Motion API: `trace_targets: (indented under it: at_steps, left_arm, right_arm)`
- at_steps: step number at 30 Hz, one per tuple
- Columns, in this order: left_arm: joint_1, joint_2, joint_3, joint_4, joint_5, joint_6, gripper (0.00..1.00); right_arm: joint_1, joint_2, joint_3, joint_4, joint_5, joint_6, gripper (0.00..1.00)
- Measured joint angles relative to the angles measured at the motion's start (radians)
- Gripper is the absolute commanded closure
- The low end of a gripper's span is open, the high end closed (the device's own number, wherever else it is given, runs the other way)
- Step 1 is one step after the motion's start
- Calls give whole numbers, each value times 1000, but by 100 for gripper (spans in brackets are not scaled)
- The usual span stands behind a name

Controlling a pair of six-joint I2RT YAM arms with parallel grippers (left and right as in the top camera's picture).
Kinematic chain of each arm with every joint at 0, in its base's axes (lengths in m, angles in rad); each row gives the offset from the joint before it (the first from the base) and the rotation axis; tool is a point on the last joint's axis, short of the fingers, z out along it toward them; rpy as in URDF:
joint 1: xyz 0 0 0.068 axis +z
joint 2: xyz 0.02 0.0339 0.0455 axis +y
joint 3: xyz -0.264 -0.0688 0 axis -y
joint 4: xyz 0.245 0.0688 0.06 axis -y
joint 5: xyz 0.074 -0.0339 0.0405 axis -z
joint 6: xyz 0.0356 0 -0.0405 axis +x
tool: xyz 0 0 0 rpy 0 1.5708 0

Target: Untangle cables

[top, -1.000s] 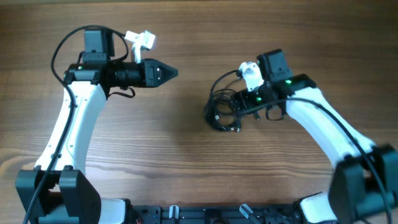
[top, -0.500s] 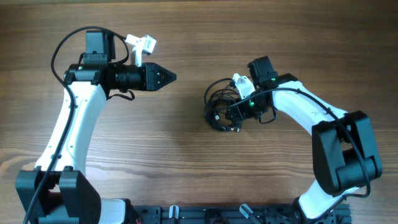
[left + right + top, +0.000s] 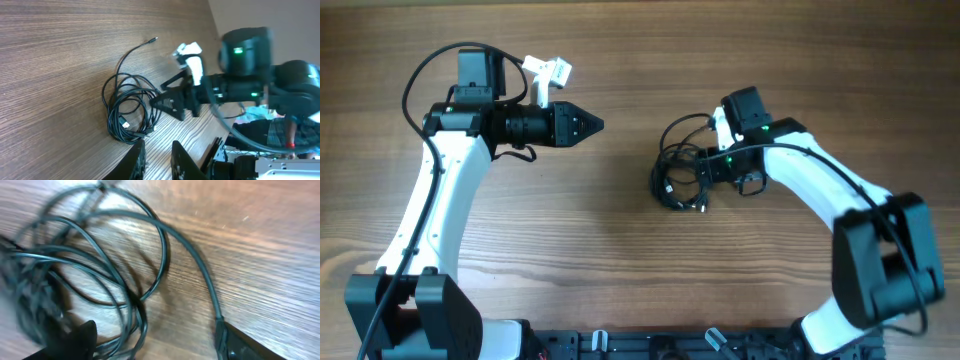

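Close by, right hand (image 3: 698,171) at the coiled cables (image 3: 670,186).

Overhead bright, sharp; right wrist cables (image 3: 202,275) motion-blurred, glare

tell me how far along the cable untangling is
Nothing looks done: the cables lie in one coiled bundle, with one plug end trailing free. In hand: the right gripper sits open at the bundle's edge, loops between its fingers, nothing pinched yet. The left gripper hovers empty, well away. All the separating is left.
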Motion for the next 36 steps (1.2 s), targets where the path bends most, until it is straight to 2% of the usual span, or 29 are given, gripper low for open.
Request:
trace_targets:
  at_steps: [4, 9, 17, 26, 30, 33, 35, 36]
  left_arm:
    - [0, 0, 0, 0, 0, 3, 81]
    - [0, 0, 0, 0, 0, 3, 81]
    - [0, 0, 0, -14, 0, 4, 81]
    - [0, 0, 0, -32, 0, 5, 81]
    - [0, 0, 0, -41, 0, 7, 81]
    - [0, 0, 0, -41, 0, 7, 81]
    - [0, 0, 0, -41, 0, 7, 82]
    - [0, 0, 0, -41, 0, 7, 81]
  right_arm:
    - [10, -82, 0, -10, 3, -27, 18]
    - [76, -85, 0, 8, 2, -39, 14]
    - [124, -73, 0, 101, -5, -47, 13]
    - [124, -57, 0, 103, -5, -45, 18]
    - [124, -29, 0, 100, -5, -40, 52]
    - [124, -17, 0, 99, -5, -32, 69]
    - [124, -7, 0, 98, -5, -31, 91]
    - [124, -5, 0, 95, -5, -29, 95]
